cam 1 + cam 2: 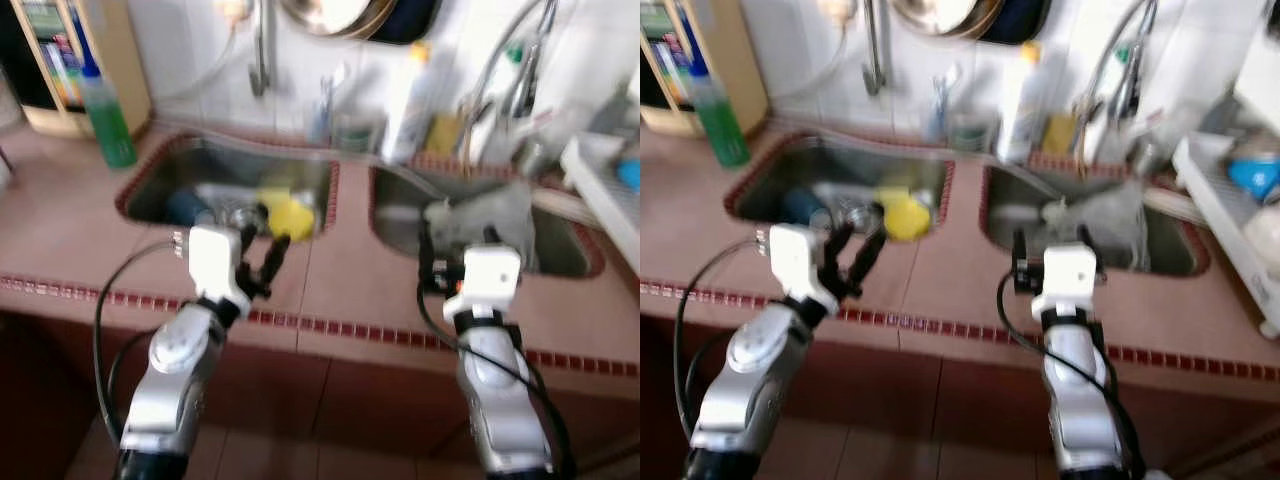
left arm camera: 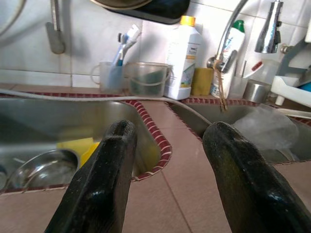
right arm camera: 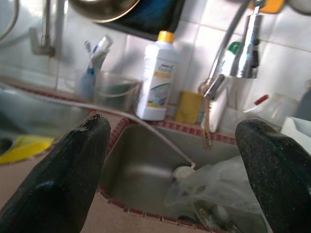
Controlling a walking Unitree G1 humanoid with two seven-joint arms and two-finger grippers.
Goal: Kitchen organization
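Pink-tiled tabletop (image 1: 340, 290) edged with a band of small dark red tiles, backed by a white tiled wall, with two recessed steel basins. The left sink (image 1: 160, 195) holds a yellow sponge (image 1: 290, 213), a round steel bowl (image 2: 41, 169) and a blue object too blurred to identify. The right sink (image 1: 400, 225) holds crumpled clear plastic (image 1: 490, 215). Along the wall stand a cup of toothbrushes (image 2: 112, 73), a translucent container (image 2: 148, 78), a white bottle (image 2: 182, 58) with a yellow cap, and a curved chrome faucet (image 3: 228, 53). A green bottle (image 1: 108, 115) stands at the far left corner beside a cream-coloured appliance. A white dish rack (image 1: 605, 190) is cut off at the right edge.

The left gripper (image 1: 262, 255) hovers over the tabletop at the near rim of the left sink, jaws apart and empty. The right gripper (image 3: 175, 160) hovers at the near rim of the right sink, jaws wide apart and empty. The head views are motion-blurred.
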